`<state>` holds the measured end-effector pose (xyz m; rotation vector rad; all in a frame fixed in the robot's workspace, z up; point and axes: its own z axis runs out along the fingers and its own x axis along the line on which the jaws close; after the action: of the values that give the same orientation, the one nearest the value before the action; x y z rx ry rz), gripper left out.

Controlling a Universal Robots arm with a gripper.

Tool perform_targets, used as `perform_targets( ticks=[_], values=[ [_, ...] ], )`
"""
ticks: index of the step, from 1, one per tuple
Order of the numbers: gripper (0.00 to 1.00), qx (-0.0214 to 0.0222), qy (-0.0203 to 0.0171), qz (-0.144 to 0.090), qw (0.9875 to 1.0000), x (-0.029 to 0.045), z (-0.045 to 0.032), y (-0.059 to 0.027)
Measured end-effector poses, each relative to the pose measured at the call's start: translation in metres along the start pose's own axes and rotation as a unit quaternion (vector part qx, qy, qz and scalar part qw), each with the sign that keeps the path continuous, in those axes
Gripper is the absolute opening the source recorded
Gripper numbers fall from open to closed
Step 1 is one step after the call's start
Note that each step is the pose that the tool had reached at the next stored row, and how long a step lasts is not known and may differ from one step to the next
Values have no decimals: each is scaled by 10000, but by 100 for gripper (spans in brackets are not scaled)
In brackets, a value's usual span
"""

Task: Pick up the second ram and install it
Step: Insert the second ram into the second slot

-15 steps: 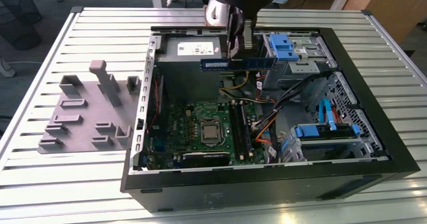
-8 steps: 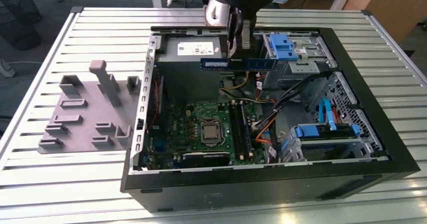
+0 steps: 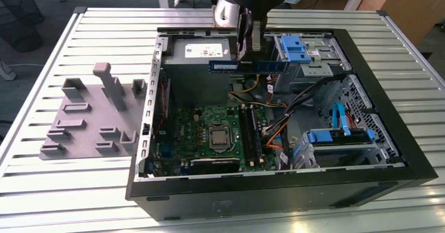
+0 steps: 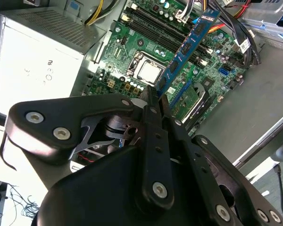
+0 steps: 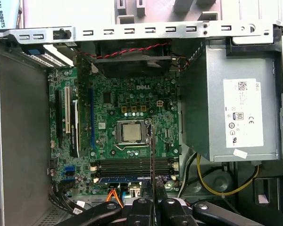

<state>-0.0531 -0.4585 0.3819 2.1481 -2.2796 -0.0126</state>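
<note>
The second ram (image 3: pixel 271 66) is a slim dark blue stick with a blue-and-white label. It hangs level above the back of the open computer case (image 3: pixel 389 175), over the power supply's edge. My gripper (image 3: pixel 249 57) is shut on its middle from above. In the second wrist view the ram (image 4: pixel 188 42) sticks out from my gripper (image 4: pixel 154 96) over the green motherboard (image 4: pixel 132 52). In the first wrist view the ram (image 5: pixel 152 150) shows edge-on as a thin dark line rising from my gripper (image 5: pixel 153 198), crossing the black memory slots (image 5: pixel 132 165). The slots (image 3: pixel 251 136) lie well below the stick.
A blue-labelled stick (image 5: pixel 127 179) sits along the memory slots. The processor (image 3: pixel 219 136) is beside them. The grey power supply (image 3: pixel 198 50) fills the case's back left corner. Cables (image 3: pixel 278 113) and blue drive bays (image 3: pixel 334 136) crowd the exterior view's right. A grey tray (image 3: pixel 90 123) stands outside the case.
</note>
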Motion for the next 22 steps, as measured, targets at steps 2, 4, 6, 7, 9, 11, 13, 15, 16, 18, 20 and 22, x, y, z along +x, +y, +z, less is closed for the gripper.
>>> perform_targets(
  ticks=[2, 4, 6, 7, 9, 11, 13, 15, 16, 18, 20, 22],
  values=[
    [14, 0, 1, 9, 10000, 0, 0, 0],
    [14, -1, 0, 95, 10000, 0, 0, 0],
    [14, -1, -2, 248, 9997, 0, 1, 0],
    [14, -1, -3, 332, 9994, 0, 3, 0],
    [14, -1, -5, 516, 9987, 0, 6, 0],
    [14, -1, -8, 696, 9976, 0, 10, 0],
    [14, -1, -10, 875, 9962, 0, 13, 0],
    [14, -1, -13, 1062, 9943, -1, 17, 0],
    [14, -2, -13, 1152, 9933, 0, 19, 0],
    [14, -2, -16, 1330, 9911, 0, 22, 0],
    [14, -2, -18, 1508, 9886, 0, 25, 0],
    [14, -2, -20, 1685, 9857, 0, 29, 0]
  ],
)
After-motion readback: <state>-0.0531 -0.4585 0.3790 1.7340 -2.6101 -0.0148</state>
